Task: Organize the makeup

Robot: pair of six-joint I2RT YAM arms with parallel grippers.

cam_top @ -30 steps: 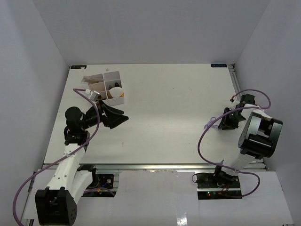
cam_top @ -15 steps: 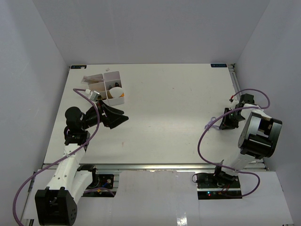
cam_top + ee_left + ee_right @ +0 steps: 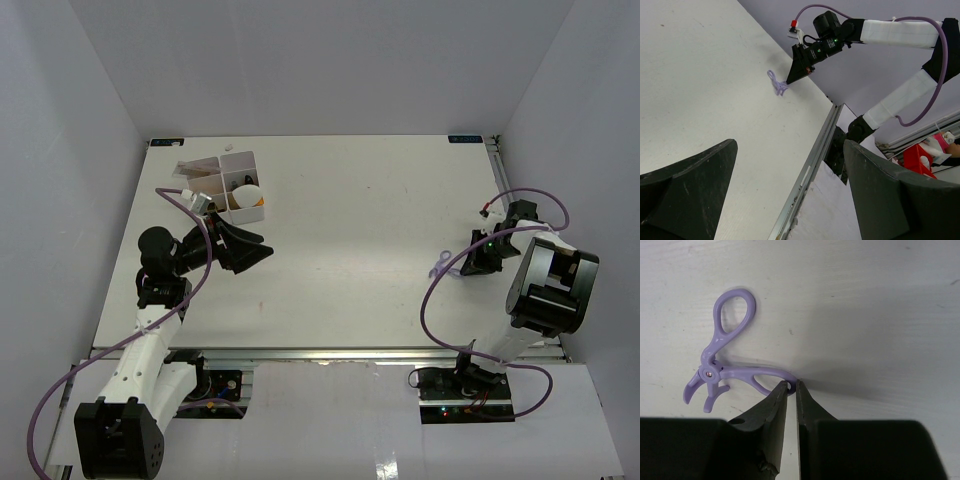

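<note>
A white table stands inside plain pale walls. Near its right edge lies a lilac plastic eyelash curler, one handle loop pinched between the fingertips of the right gripper. The left gripper hangs spread wide, just beside the white compartmented box at the far left.

Overhead view of a white tabletop enclosed by white walls. Toward the far left corner stands a white compartmented box. A pale rounded sponge sits in its nearest compartment, and clear packets lie at its left side. The black left end effector, jaws spread, hovers just in front of the box. At the right edge, the right end effector points left, its tip at a small purple tool on the tabletop. Purple cables loop over both arms.
</note>
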